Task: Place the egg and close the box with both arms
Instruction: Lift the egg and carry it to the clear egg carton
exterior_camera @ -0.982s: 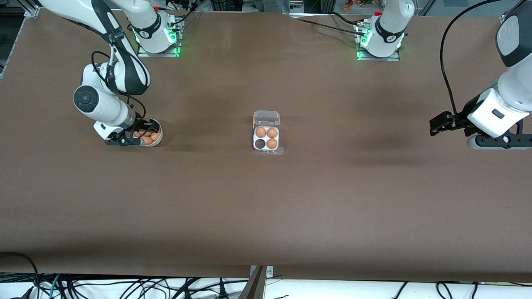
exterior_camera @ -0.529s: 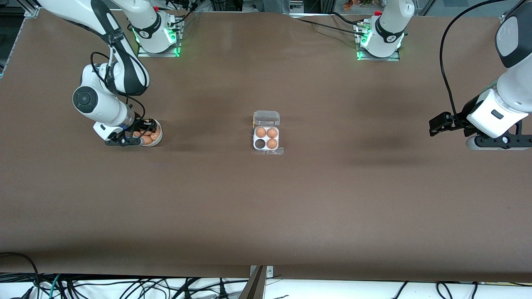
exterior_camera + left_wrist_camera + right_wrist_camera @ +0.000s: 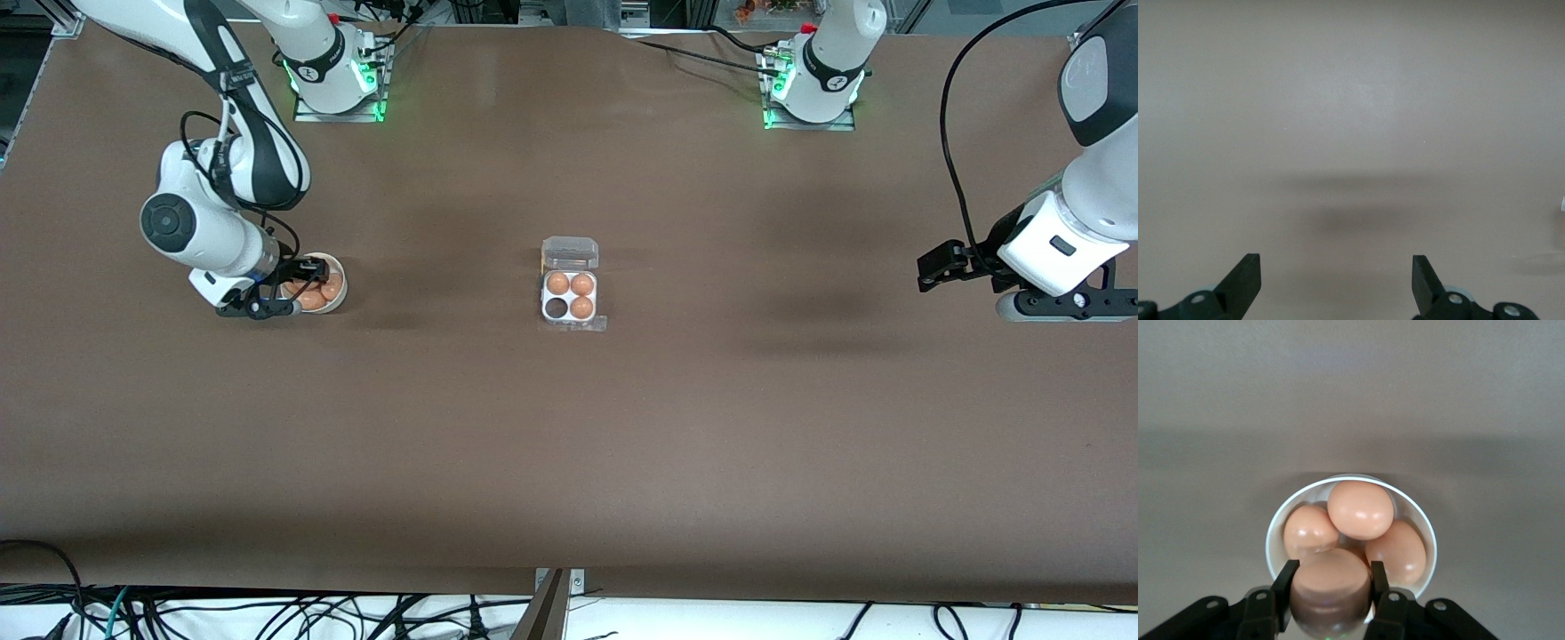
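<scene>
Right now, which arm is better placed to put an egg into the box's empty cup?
The right. The right gripper is shut on the egg over the bowl, ready to carry it to the box. The left gripper waits open over bare table at its own end, holding nothing.

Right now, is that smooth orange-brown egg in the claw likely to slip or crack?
The smooth orange-brown egg looks glossy and rounded, so it could well slip between the right gripper's narrow fingers. Its shell is probably fragile under a hard squeeze. Set on the flat brown table, it would likely roll.
</scene>
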Motion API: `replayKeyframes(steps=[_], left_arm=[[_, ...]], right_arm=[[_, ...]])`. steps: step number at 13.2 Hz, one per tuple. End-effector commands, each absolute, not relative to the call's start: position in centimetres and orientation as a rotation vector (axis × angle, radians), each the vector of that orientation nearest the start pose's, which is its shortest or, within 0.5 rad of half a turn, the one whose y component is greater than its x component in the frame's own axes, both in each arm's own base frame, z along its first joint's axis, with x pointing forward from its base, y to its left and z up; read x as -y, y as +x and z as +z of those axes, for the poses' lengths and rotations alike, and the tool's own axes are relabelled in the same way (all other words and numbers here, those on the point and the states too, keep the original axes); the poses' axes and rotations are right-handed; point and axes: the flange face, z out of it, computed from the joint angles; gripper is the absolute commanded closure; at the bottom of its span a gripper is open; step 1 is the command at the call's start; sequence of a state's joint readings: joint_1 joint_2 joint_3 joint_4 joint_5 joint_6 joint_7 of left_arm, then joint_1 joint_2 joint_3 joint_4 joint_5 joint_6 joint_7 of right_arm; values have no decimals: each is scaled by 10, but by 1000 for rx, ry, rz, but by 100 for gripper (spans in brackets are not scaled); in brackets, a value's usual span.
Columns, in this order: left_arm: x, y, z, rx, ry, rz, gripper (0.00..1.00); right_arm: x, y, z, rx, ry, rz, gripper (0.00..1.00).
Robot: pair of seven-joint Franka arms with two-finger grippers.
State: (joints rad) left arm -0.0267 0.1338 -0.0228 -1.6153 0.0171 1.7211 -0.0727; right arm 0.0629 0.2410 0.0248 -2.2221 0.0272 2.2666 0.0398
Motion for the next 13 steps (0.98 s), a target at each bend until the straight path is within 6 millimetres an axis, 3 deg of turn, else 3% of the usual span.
replayKeyframes(steps=[1,3,5,9,13], left_arm=[[26,604,543,4,-3098,46,0],[25,604,544,7,-3098,44,0],[25,604,544,7,-3098,44,0],[25,604,543,6,-3098,46,0],[25,604,543,6,-3098,46,0]], right_arm=[[-52,539,275,58,-3111,340,87],[-71,553,297,29,-3115,363,87],[-114,567,311,-14,-3125,385,87],[-225,583,308,-180,-3152,342,87],[-337,578,294,-385,-3101,326,87]])
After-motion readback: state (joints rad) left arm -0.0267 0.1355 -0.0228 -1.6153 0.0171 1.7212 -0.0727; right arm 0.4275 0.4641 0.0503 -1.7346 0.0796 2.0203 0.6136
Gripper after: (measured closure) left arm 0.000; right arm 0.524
